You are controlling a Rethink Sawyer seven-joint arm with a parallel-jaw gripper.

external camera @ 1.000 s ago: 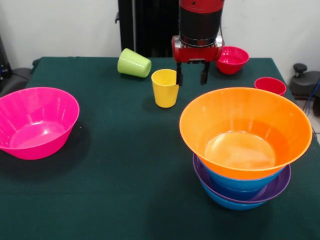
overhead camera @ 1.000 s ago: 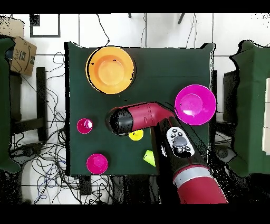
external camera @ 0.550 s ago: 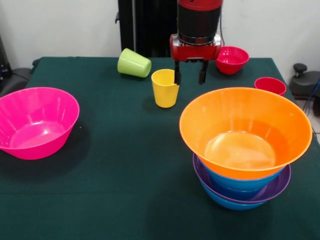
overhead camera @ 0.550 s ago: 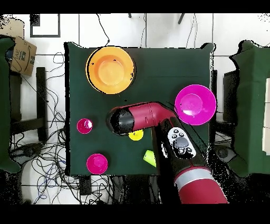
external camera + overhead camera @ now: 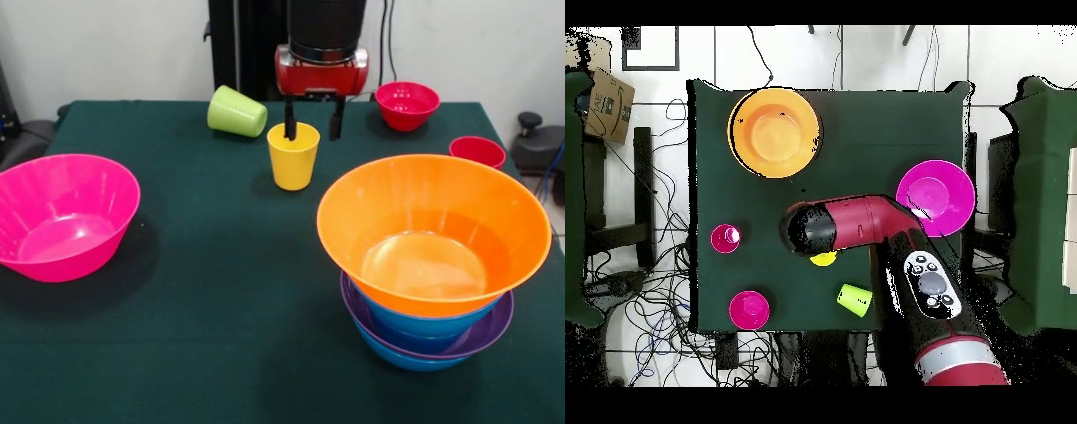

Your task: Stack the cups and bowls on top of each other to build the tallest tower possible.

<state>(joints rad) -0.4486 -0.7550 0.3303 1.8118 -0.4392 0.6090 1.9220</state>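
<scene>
Pincer [image 5: 312, 118] hangs with fingers spread wide, one tip above and in front of the yellow cup, the other clear of it beside. Lime green cup [image 5: 236, 111] lies tipped nearby; orange bowl [image 5: 433, 231] tops the tower [image 5: 430, 329] well in front.

Bench [image 5: 194, 291]: dark green cloth top.
Floor [image 5: 865, 60]: white tiles, tangled cables [image 5: 650, 300].
Cardboard box [image 5: 605, 100]: upper left, overhead view.
</scene>
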